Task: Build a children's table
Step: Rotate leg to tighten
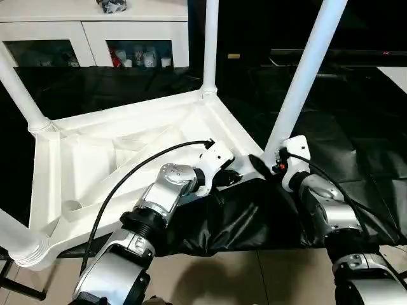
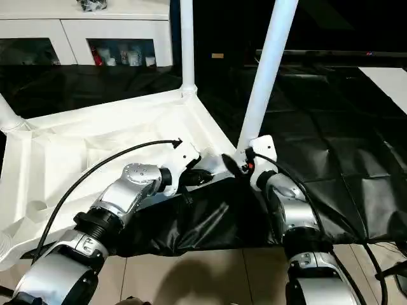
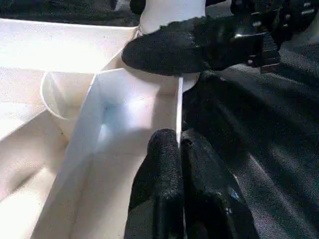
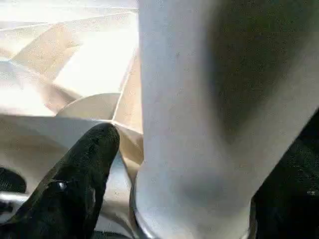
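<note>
The children's table lies upside down on black cloth, its white top [image 1: 95,159] showing ribs and a raised rim. Legs stand in its corner sockets: one at the back [image 1: 210,44], one at the left [image 1: 19,89], one at the near left [image 1: 16,238] and a tilted one at the near right [image 1: 305,70]. My left gripper [image 3: 179,144] is shut on the thin rim beside the near right corner. My right gripper [image 1: 267,162] straddles the base of the near right leg [image 4: 199,99]. One of its fingers [image 4: 84,169] stands slightly off the leg, and the other is hidden behind it.
A white cabinet [image 1: 95,32] with glass doors stands behind the table top. The black cloth [image 1: 241,222] is rumpled under my forearms and runs off to the right. Pale floor tiles [image 1: 222,279] show along the near edge.
</note>
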Motion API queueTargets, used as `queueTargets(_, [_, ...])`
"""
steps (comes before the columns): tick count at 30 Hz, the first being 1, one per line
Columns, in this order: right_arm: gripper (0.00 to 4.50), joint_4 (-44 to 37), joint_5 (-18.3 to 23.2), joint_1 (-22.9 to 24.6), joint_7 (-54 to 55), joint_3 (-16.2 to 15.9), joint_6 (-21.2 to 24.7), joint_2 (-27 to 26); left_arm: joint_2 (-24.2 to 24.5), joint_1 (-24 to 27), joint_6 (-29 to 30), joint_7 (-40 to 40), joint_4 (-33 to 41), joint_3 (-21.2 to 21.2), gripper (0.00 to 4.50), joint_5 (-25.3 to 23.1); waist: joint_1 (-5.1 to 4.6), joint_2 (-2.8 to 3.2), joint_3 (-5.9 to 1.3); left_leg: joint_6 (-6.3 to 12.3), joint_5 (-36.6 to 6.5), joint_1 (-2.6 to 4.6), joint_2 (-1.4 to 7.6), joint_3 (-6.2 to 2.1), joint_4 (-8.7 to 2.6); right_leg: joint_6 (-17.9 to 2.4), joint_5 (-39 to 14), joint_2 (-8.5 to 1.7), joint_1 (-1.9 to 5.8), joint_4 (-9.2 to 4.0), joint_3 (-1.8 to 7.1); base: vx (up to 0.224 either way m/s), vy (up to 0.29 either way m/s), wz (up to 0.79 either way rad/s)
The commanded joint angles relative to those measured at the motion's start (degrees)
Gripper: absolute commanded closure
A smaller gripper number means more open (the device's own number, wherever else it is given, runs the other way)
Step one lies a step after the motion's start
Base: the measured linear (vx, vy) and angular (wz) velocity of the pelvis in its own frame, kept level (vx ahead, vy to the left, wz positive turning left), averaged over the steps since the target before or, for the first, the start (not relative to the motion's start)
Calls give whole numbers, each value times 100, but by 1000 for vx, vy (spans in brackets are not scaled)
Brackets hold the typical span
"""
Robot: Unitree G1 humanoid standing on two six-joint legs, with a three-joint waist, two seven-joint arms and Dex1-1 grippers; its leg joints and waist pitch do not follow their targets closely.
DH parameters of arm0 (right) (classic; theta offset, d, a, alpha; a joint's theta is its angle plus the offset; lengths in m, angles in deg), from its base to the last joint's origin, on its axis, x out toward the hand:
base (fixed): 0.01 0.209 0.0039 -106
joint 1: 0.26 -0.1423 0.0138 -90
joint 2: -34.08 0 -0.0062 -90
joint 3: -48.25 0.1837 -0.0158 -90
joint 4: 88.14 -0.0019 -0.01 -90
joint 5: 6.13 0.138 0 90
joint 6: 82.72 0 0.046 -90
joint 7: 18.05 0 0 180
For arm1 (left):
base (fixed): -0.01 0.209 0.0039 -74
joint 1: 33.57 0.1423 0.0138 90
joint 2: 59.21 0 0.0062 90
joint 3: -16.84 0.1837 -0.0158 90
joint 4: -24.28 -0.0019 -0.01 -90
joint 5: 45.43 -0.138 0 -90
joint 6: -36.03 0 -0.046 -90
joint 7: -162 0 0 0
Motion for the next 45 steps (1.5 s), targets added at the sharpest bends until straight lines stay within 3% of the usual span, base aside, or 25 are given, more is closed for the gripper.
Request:
queueTargets(1, [25,-191,44,79,-638,-511,-24,-184,-248,36,-235,-101,144,60,450,236,-1,-123,-361,517,-1038,45,216,-93,-344,-1240,-1182,-331,280,-416,221,0,0,0])
queueTargets(7, [7,-848,354,461,-1875,-483,99,559,193,281,-229,-1078,497,237,450,377,20,-131,-356,723,-931,21,223,-86,-327,-1309,-993,-326,297,-394,221,0,0,0])
queueTargets(10, [7,-1199,490,652,-2468,-606,272,832,373,329,-252,-1420,586,307,450,408,38,-121,-334,645,-1063,34,238,-98,-352,-1238,-1370,-319,292,-431,207,0,0,0])
queueTargets(15, [7,-1461,495,772,-2900,-682,391,1160,680,390,-297,-2073,749,415,450,462,48,-116,-339,554,-1152,38,257,-98,-356,-1231,-1463,-325,270,-424,207,0,0,0])
queueTargets(18, [7,-1412,272,767,-2972,-816,217,1317,892,432,-199,-2510,940,475,450,543,41,-112,-341,504,-1151,46,258,-98,-360,-1264,-1442,-328,256,-414,213,0,0,0])
queueTargets(22, [7,-1441,277,766,-3078,-876,244,1324,1023,457,-93,-2835,1061,549,450,622,38,-111,-353,540,-1008,41,258,-91,-345,-1374,-1100,-321,265,-370,216,0,0,0])
queueTargets(25, [40,-1478,299,763,-3133,-903,295,1322,1063,478,-67,-2929,1113,583,450,651,37,-122,-357,572,-951,33,258,-89,-336,-1418,-994,-324,277,-354,214,0,0,0])
queueTargets(33, [110,-1474,340,757,-3309,-1008,309,1314,1085,521,-38,-2971,1167,611,450,660,33,-127,-351,538,-1023,42,253,-86,-335,-1376,-1179,-326,273,-374,217,0,0,0])
queueTargets(37, [153,-1381,310,755,-3078,-1018,316,1079,1012,469,-47,-2598,1021,565,450,545,19,-125,-352,546,-981,34,251,-87,-334,-1386,-1124,-325,266,-365,218,0,0,0])
queueTargets(41, [173,-880,13,574,-2115,-940,266,783,776,302,-4,-1830,709,344,450,423,-17,-135,-326,382,-1201,52,228,-102,-355,-1277,-1609,-334,254,-424,218,0,0,0])
queueTargets(45, [182,-258,-6,241,-719,-562,396,248,432,69,85,-893,364,97,450,344,-51,-102,-319,170,-1430,69,224,-130,-385,-1101,-2053,-339,234,-467,213,0,0,0])
